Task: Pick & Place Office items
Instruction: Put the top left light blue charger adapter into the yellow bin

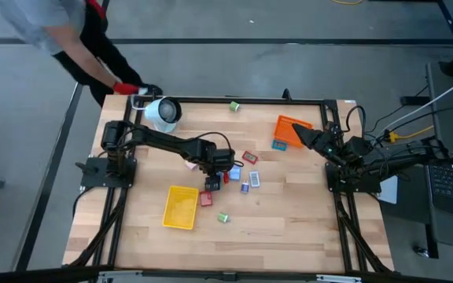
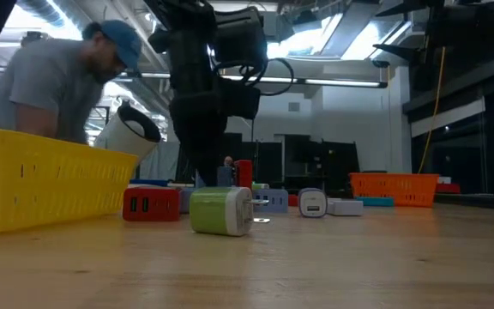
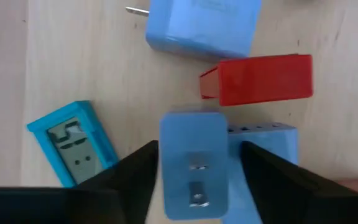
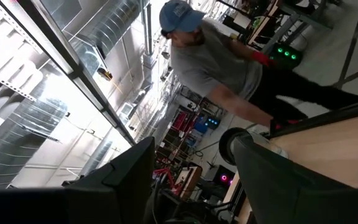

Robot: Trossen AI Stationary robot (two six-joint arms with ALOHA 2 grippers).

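The office items are small blocky pieces scattered mid-table. My left gripper (image 1: 215, 169) (image 3: 194, 186) points down from above and is open. Its fingers stand on either side of a light blue block (image 3: 193, 165) with two metal prongs, and a thin gap shows on each side. Near it lie a larger blue block (image 3: 201, 25), a red piece (image 3: 260, 79), a teal piece with a small screen (image 3: 73, 149) and another blue block (image 3: 263, 140). More pieces lie at the red one (image 1: 249, 157), the blue one (image 1: 278, 144) and the green one (image 1: 233, 105). My right gripper (image 1: 305, 135) (image 4: 194, 180) is open, raised by the orange tray (image 1: 289, 124).
A yellow tray (image 1: 181, 207) (image 2: 41, 176) sits near the front left, with a red piece (image 1: 206, 198) and a green piece (image 1: 222, 218) (image 2: 221, 210) beside it. A white round device (image 1: 163, 112) stands at the far left. A person's red-gloved hand (image 1: 128, 88) reaches to the table's far left corner.
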